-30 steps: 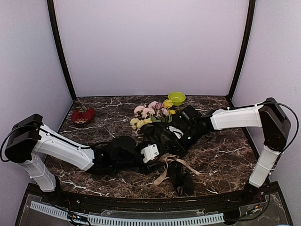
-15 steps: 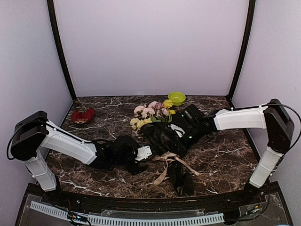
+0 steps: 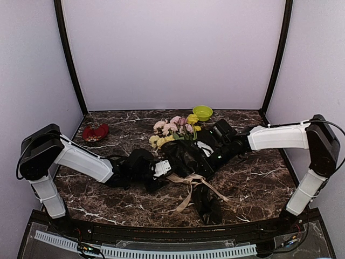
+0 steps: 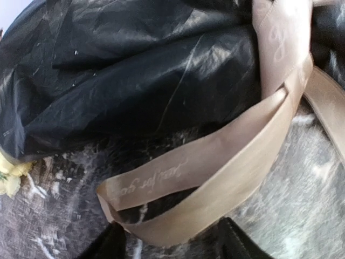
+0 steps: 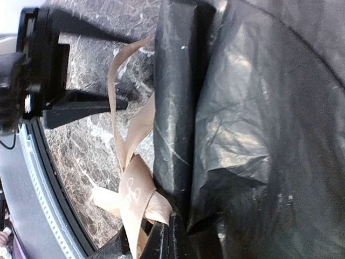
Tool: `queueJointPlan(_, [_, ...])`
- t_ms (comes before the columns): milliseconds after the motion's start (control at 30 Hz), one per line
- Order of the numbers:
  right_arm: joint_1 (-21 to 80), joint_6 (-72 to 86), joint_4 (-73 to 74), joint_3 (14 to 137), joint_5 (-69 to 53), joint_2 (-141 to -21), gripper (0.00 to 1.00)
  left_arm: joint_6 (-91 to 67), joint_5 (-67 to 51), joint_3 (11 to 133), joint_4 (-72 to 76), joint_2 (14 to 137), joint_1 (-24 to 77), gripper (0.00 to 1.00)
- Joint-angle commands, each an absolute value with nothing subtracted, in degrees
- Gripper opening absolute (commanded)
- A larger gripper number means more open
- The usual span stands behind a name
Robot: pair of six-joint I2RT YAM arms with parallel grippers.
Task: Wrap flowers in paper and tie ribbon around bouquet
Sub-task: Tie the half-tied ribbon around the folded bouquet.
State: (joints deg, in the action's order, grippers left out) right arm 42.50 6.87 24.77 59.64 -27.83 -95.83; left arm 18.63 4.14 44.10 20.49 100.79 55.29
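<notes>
The bouquet lies mid-table: pink and yellow flowers (image 3: 172, 129) stick out of the black crinkly paper (image 3: 188, 155), which narrows toward the front edge. The beige ribbon (image 3: 192, 184) is knotted round the narrow part, its tails trailing forward. My left gripper (image 3: 167, 171) sits just left of the knot, open, with a ribbon (image 4: 215, 172) loop lying between its fingertips (image 4: 110, 243). My right gripper (image 3: 197, 166) reaches in from the right. In its wrist view it (image 5: 172, 242) is shut where a ribbon (image 5: 132, 189) fold meets the paper (image 5: 259, 108).
A green bowl (image 3: 202, 113) stands at the back, right of centre. A red object (image 3: 95, 133) lies at the back left. The paper's tail (image 3: 207, 208) reaches almost to the table's front edge. Purple walls close in the table on three sides.
My left gripper has drawn back leftward and slightly away from the front edge, staying by the ribbon loop. My right arm has shifted slightly rightward. The bouquet lies where it was.
</notes>
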Motion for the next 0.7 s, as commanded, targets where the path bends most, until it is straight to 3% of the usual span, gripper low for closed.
queueJointPlan(0, [42.8,8.8,22.0,58.7,-25.3,-93.1,0.0,17.9,-1.5,43.4,22.8,100.1,55.6,0.36])
queueJointPlan(100, [42.8,10.2,21.0,57.9,-24.3,-91.9,0.0,16.5,-2.2,41.9,23.8,98.8,55.9,0.02])
queueJointPlan(133, [42.8,10.9,20.4,57.3,-24.1,-91.8,0.0,15.9,-2.2,41.2,24.5,98.3,55.9,0.0])
queueJointPlan(667, [42.3,19.7,16.7,47.1,-19.0,-81.4,0.0,10.8,-2.0,39.8,22.2,97.2,58.4,0.0])
